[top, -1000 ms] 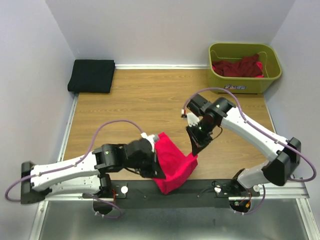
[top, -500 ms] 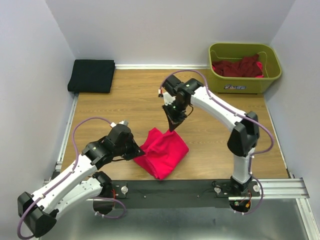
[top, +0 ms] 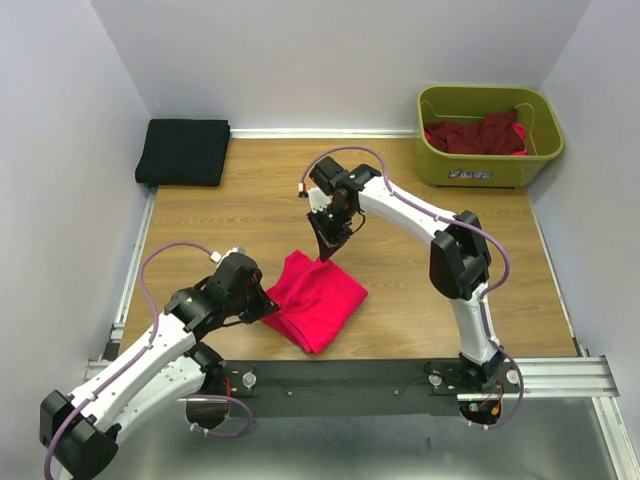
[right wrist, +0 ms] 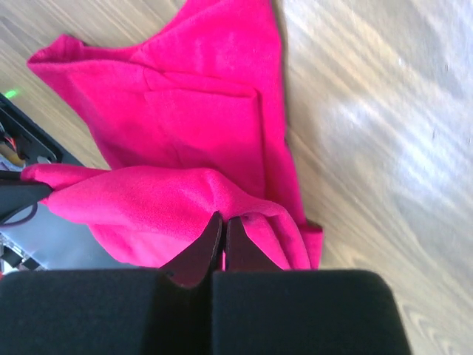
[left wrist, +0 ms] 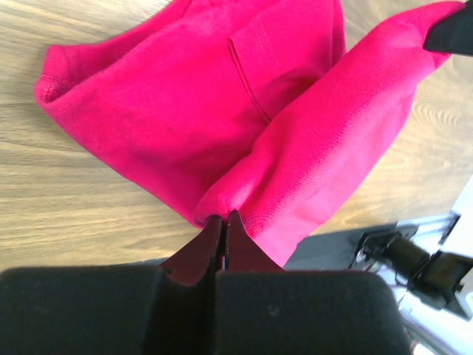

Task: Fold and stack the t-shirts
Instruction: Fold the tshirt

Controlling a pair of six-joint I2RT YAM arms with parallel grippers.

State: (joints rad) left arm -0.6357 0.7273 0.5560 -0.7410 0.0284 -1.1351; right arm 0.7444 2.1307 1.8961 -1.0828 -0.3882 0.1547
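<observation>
View from above. The pink-red t-shirt (top: 318, 305) lies bunched and partly doubled over on the wooden worktop (top: 250, 200), in the near middle, between the two arms and close to the black rail (top: 380, 375) along the near edge. The left hand (top: 271, 306) meets the shirt at its left edge; the right hand (top: 325, 256) comes down on its far edge, with the arm arched over from the right. A black t-shirt (top: 183, 152) lies folded flat in the far left corner, well apart from the others. Maroon t-shirts (top: 470, 136) are heaped inside the olive-green tub (top: 487, 172) in the far right corner.

Left wrist view. The left hand (left wrist: 224, 222) has its jaws pressed together, pinching a rounded fold of the pink-red t-shirt (left wrist: 185, 111). From this pinch a band of doubled cloth runs up and to the right, over a flatter layer that shows a stitched seam and rests on the worktop (left wrist: 74, 207). A dark fingertip holds the far end of the band at the upper right corner of the view.

Right wrist view. The right hand (right wrist: 222, 222) is likewise pressed together, pinching a fold of the pink-red t-shirt (right wrist: 199, 126). A band of cloth leads off to the left edge of the view, above the spread lower layer. Bare worktop (right wrist: 369, 148) shows to the right of the shirt.
</observation>
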